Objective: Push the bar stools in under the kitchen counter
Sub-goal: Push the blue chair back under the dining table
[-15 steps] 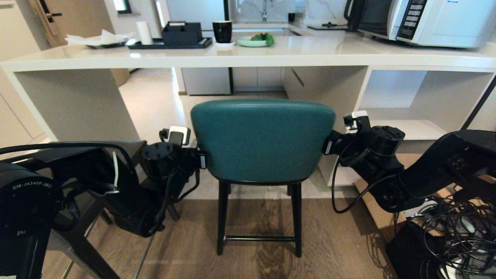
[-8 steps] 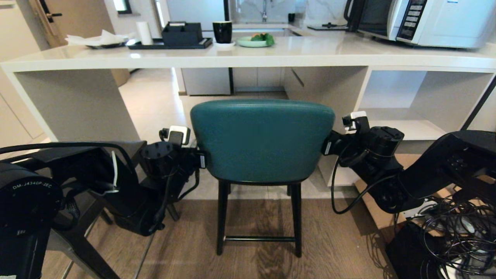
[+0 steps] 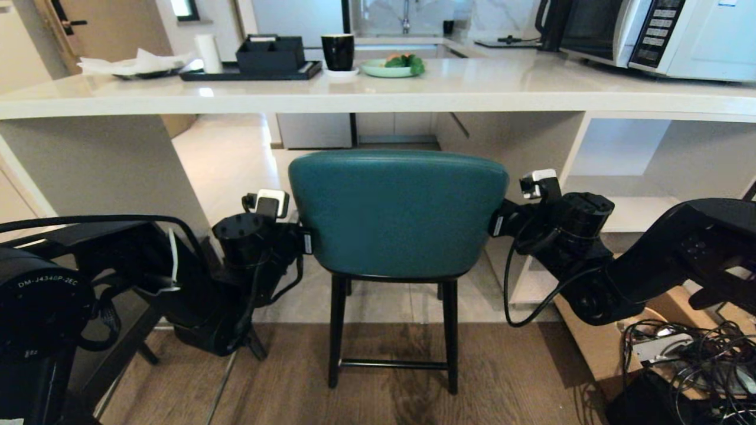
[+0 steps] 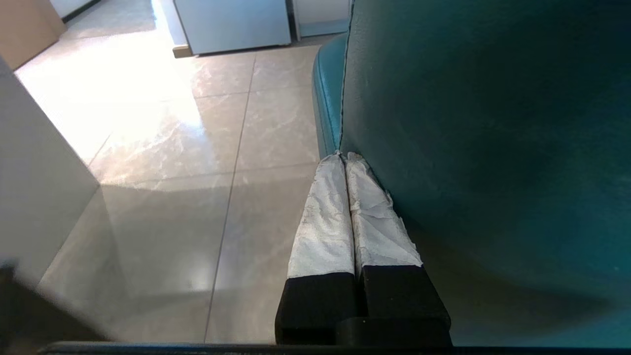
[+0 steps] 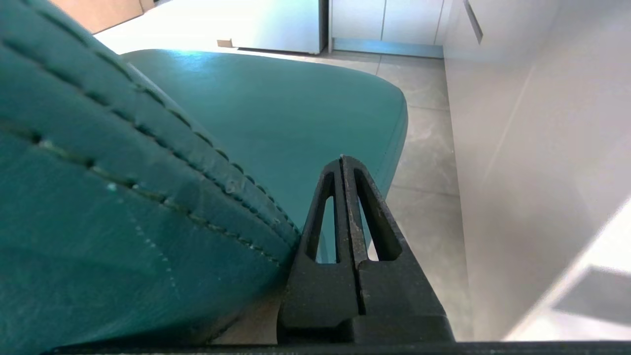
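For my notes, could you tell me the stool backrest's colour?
Teal, on the stool backrest; clearest in the head view.

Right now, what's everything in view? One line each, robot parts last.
bar stool: 1, teal, black legs, centre, before the counter opening
kitchen counter: 1, white, across the back
microwave: 1, white, counter far right
cup: 1, black, on counter
plate: 1, green, beside cup
tray: 1, black, counter left
cables: tangle, black, floor right
left claw: shut, against stool back's left edge
right claw: shut, at stool back's right edge
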